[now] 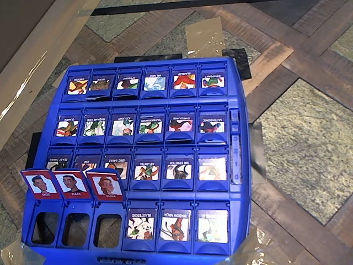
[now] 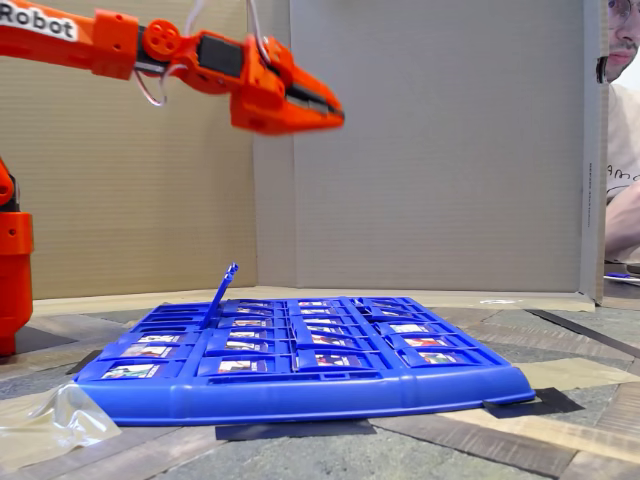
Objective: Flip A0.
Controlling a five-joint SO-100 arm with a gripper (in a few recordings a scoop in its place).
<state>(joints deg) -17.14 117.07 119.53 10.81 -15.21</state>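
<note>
A blue game board [image 1: 242, 138] lies flat on the floor, holding rows of picture tiles. In the overhead view three red-framed face tiles [image 1: 73, 184] stand up at the left of the bottom row, above three empty slots [image 1: 77, 229]. The other tiles lie flat. In the fixed view one raised tile [image 2: 222, 292] sticks up at the board's [image 2: 300, 395] left rear. My orange gripper [image 2: 330, 110] hovers high above the board, pointing right, with its jaws together and nothing between them.
Cardboard walls [image 2: 430, 150] stand behind the board. Clear tape [image 2: 50, 415] holds the board's corner to the patterned floor [image 1: 309, 138]. The arm's orange base [image 2: 12, 270] stands at the left. A person [image 2: 622, 130] sits at the right edge.
</note>
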